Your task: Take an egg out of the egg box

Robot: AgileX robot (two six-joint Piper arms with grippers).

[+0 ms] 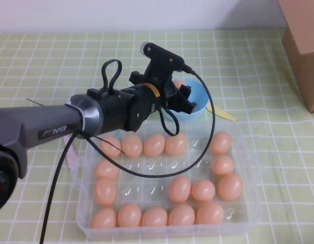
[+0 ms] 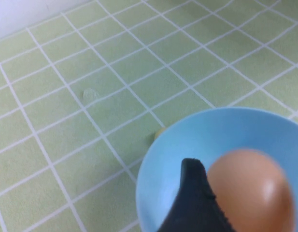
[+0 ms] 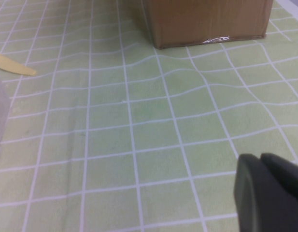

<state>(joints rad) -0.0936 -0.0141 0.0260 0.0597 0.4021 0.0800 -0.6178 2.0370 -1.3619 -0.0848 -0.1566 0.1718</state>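
Currently the left gripper [image 1: 178, 96], opening to release the egg [image 2: 250, 191], hangs directly over the blue bowl [image 1: 200, 104], beyond the egg box [image 1: 251, 203]; the right gripper [image 3: 269, 193] sits well apart, closed and empty.

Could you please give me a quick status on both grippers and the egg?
Left gripper over blue bowl, opening to release egg. Right gripper parked low over tablecloth near cardboard box. Egg box in front, nothing obstructing.

Setting: staged tabletop test rig | green checked cloth [image 1: 55, 61] fills the frame | plain white wall [image 1: 136, 15] along the top edge | cardboard box [image 1: 302, 46] upper right | clear egg box [image 1: 248, 203] lower centre.
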